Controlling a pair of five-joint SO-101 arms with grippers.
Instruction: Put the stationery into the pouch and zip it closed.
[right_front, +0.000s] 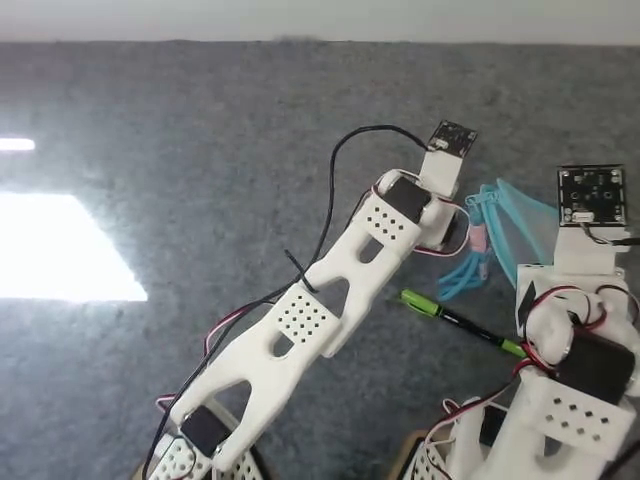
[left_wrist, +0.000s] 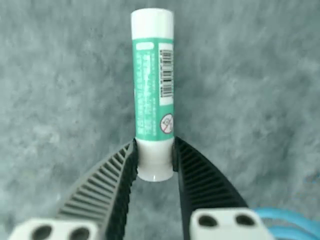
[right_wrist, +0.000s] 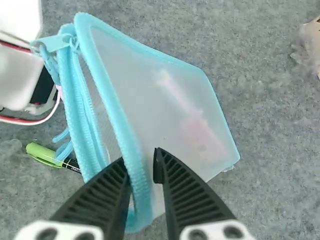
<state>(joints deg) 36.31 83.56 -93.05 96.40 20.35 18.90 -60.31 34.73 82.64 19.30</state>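
A green-and-white glue stick (left_wrist: 152, 100) is clamped by its white end in my left gripper (left_wrist: 154, 167), down at the grey carpet beside the pouch's blue edge (left_wrist: 292, 222). The translucent pouch (right_wrist: 170, 105) with blue zipper trim is lifted off the surface, with my right gripper (right_wrist: 140, 172) shut on its zipper rim. A pinkish item (right_wrist: 192, 125) shows faintly inside. In the high view the pouch (right_front: 515, 225) hangs between the two wrists. A green-capped black pen (right_front: 460, 320) lies on the carpet in front of it, and its cap (right_wrist: 42, 152) shows past the pouch.
The grey carpet (right_front: 200, 150) covers the whole table, with a bright patch of glare (right_front: 60, 245) at the left. The left arm's white links (right_front: 320, 310) cross the middle diagonally. A torn scrap (right_wrist: 310, 35) lies beyond the pouch.
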